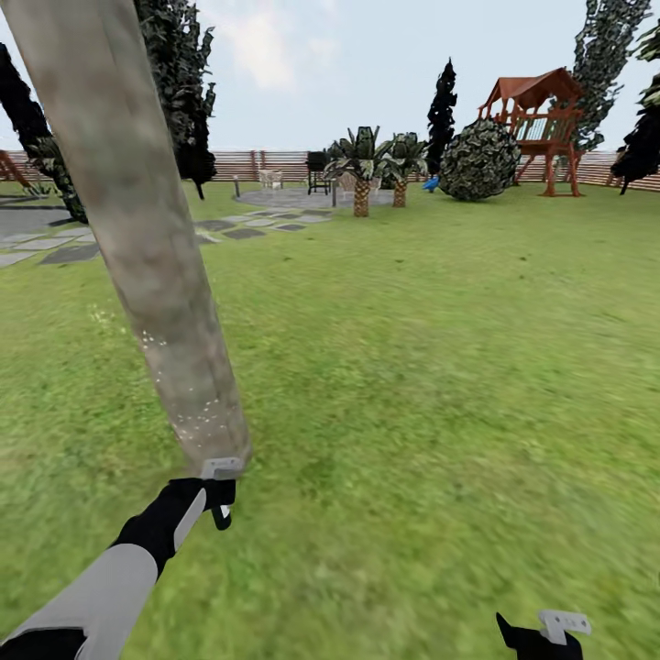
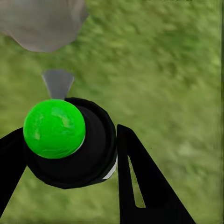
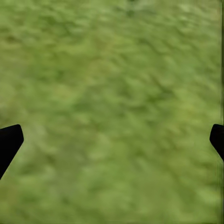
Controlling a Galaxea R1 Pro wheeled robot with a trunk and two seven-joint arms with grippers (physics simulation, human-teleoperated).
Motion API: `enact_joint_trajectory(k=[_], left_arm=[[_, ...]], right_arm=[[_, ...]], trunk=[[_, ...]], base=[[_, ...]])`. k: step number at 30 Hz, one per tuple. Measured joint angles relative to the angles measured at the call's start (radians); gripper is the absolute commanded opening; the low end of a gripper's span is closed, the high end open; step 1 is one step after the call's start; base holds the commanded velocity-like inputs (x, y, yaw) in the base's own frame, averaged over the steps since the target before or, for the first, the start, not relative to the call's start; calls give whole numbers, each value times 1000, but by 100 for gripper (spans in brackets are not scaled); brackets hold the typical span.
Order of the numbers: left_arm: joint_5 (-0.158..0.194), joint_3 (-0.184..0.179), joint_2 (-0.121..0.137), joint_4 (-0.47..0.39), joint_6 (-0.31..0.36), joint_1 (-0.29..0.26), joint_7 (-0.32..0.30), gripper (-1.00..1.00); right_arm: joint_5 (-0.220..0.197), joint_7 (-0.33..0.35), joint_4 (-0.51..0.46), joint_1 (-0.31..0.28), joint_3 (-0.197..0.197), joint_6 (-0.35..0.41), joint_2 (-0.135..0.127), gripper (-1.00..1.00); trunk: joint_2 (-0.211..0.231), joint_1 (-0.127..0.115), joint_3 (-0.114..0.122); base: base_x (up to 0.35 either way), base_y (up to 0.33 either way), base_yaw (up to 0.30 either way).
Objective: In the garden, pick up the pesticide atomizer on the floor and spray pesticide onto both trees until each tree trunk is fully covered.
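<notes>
A thick mottled grey-beige tree trunk (image 1: 137, 229) leans from the upper left of the head view down to the grass just ahead of my left arm. Small white specks dot its lower part. My left gripper (image 1: 216, 502) is shut on the pesticide atomizer (image 2: 70, 149), a black bottle with a bright green top. Its grey nozzle (image 2: 58, 82) points at the trunk's base (image 2: 42, 23). At the head view's lower right edge is my right gripper (image 1: 541, 637). In the right wrist view its fingertips (image 3: 10, 142) stand wide apart over bare grass.
Grass lawn spreads ahead and to the right. Grey stone slabs (image 1: 240, 225) lie at the far left. Short palms (image 1: 363, 174), a round bush (image 1: 478, 160), a red wooden playhouse (image 1: 541, 119) and a slatted fence (image 1: 257, 163) stand far back.
</notes>
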Motion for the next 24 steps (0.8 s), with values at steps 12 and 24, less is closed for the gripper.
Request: enact_joint_trajectory(k=[12,24], left_arm=[[0,1,0,0,0,0,0,-100],[1,2,0,0,-1,0,0,-100]], right_arm=[[0,0,0,0,0,0,-1,100],[0,0,0,0,0,0,0,100]], trunk=[[0,0,0],[0,0,0]], base=[[96,-314,144],[76,-279,278]])
